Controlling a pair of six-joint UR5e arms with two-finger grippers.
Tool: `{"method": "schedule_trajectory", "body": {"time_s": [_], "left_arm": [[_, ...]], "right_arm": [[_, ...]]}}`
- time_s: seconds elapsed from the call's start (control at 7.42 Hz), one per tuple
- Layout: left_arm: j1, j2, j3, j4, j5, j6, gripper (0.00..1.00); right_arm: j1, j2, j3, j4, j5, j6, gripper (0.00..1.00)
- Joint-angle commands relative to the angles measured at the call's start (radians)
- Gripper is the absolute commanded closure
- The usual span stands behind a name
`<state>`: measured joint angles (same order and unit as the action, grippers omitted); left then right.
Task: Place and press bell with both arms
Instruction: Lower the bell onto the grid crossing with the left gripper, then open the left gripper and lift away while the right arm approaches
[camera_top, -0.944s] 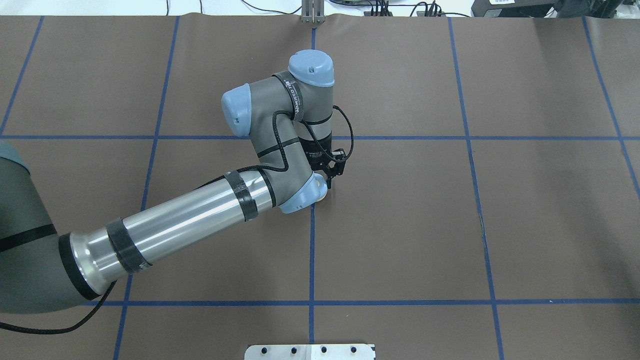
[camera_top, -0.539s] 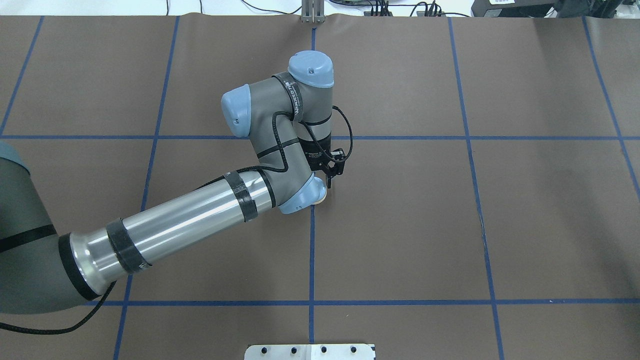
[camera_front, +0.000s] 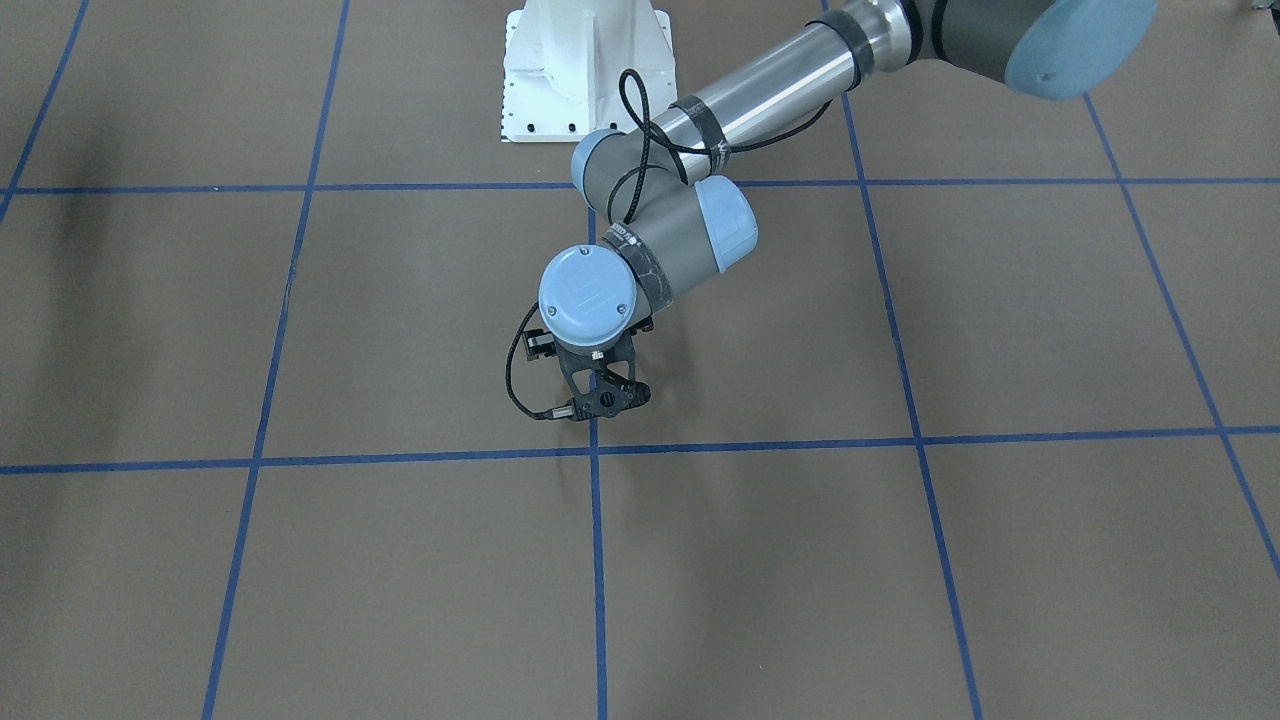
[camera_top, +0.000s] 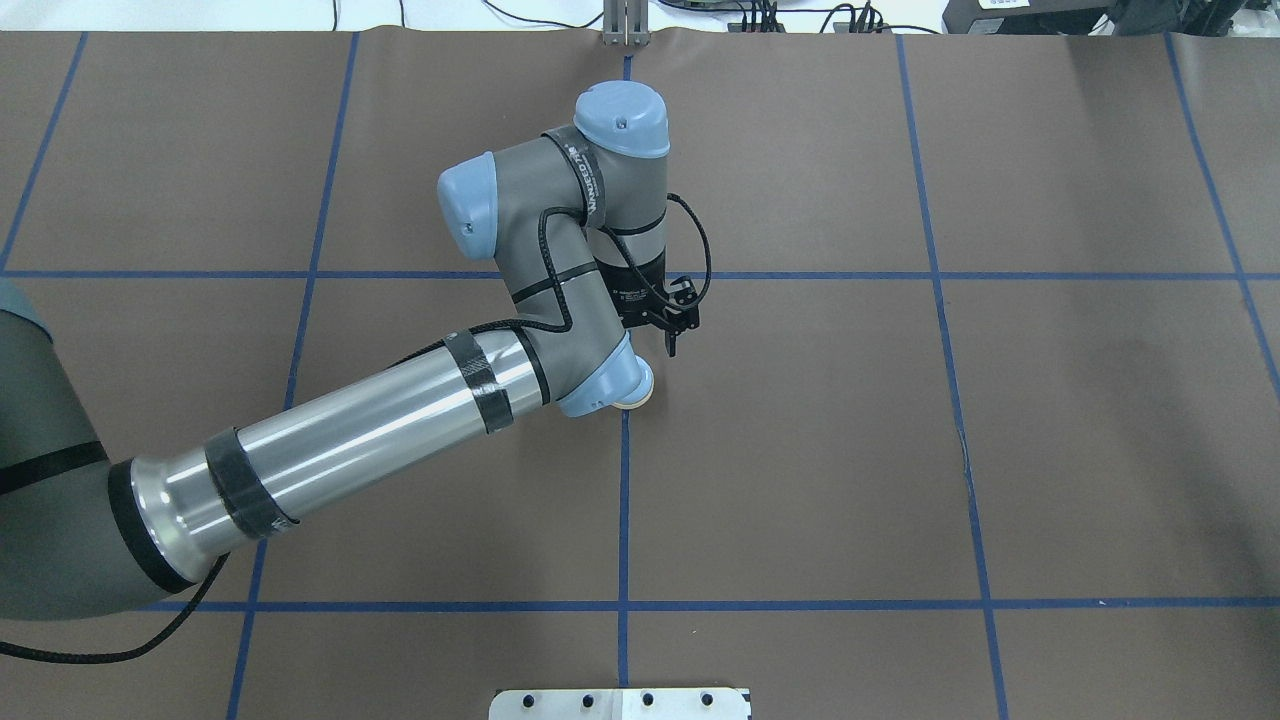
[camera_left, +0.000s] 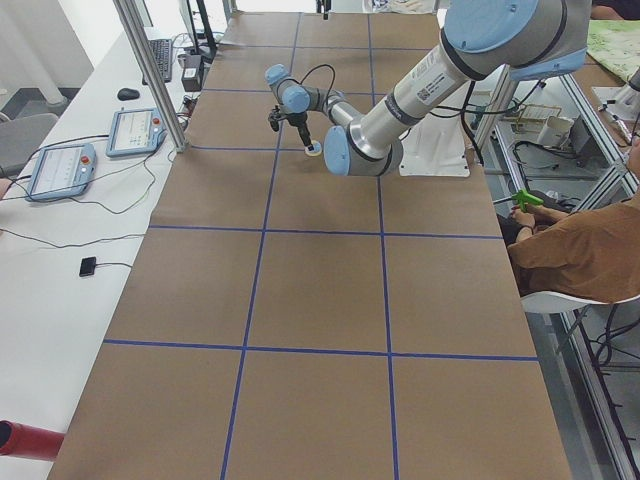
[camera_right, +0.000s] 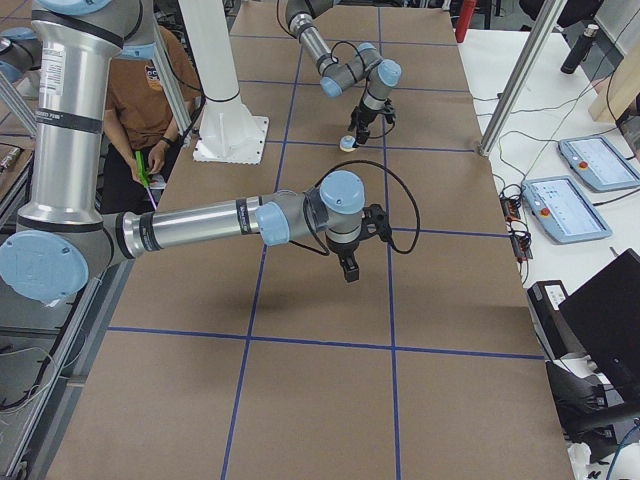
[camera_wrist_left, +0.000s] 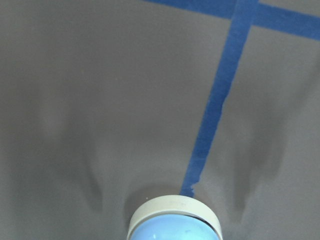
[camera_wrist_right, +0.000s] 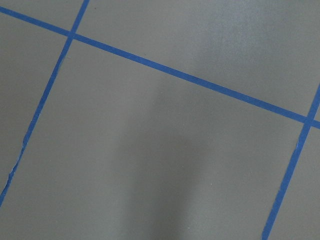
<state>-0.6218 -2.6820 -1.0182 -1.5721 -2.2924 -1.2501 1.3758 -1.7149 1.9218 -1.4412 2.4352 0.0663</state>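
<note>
The bell (camera_wrist_left: 175, 222) stands on the brown table mat at the end of a blue tape line. Its light-blue dome and cream rim fill the bottom edge of the left wrist view. In the overhead view only its cream rim (camera_top: 637, 401) peeks out from under a blue joint cap. It also shows in the side views (camera_left: 313, 150) (camera_right: 347, 143). My left gripper (camera_top: 671, 348) hangs just above and beyond the bell, apart from it, empty, jaws apparently open; it also shows from the front (camera_front: 600, 405). My right gripper (camera_right: 349, 275) shows in the exterior right view and at the top edge of the left one; I cannot tell its state.
The brown mat (camera_top: 800, 450) has a grid of blue tape lines. The white pedestal (camera_front: 585, 70) stands at the robot's edge. A seated person (camera_left: 580, 250) is beside the table. Tablets (camera_left: 140, 130) and frame posts (camera_right: 520, 80) line the far side.
My left wrist and gripper have risen and drawn a little away from the bell, towards the far side of the table. The bell has stayed in place.
</note>
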Motion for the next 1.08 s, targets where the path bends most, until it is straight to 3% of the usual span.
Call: {"method": "schedule_trajectory", "body": {"time_s": [0.0, 0.27, 0.4, 0.54, 0.67, 0.81, 0.94], "left_arm": [[-0.033, 0.022, -0.17, 0.073, 0.002, -0.008, 0.0], [-0.094, 0.219, -0.477, 0.075, 0.01, -0.003, 0.0], [-0.119, 0.369, -0.651, 0.067, 0.011, 0.009, 0.0], [-0.166, 0.411, -0.701, 0.06, 0.011, 0.026, 0.0], [-0.208, 0.45, -0.72, 0.07, 0.002, 0.105, 0.0], [-0.232, 0.562, -0.796, 0.072, 0.002, 0.165, 0.0], [-0.268, 0.691, -0.878, 0.075, 0.002, 0.273, 0.0]], "right_arm": [[-0.105, 0.105, 0.008, 0.002, -0.01, 0.328, 0.0], [-0.247, 0.24, 0.034, 0.001, -0.071, 0.633, 0.0], [-0.371, 0.332, 0.049, 0.001, -0.161, 0.794, 0.0], [-0.523, 0.431, 0.06, -0.002, -0.312, 0.966, 0.0], [-0.678, 0.514, 0.04, -0.008, -0.406, 1.122, 0.0], [-0.773, 0.588, 0.01, -0.015, -0.509, 1.236, 0.1], [-0.856, 0.665, -0.051, -0.016, -0.6, 1.316, 0.73]]}}
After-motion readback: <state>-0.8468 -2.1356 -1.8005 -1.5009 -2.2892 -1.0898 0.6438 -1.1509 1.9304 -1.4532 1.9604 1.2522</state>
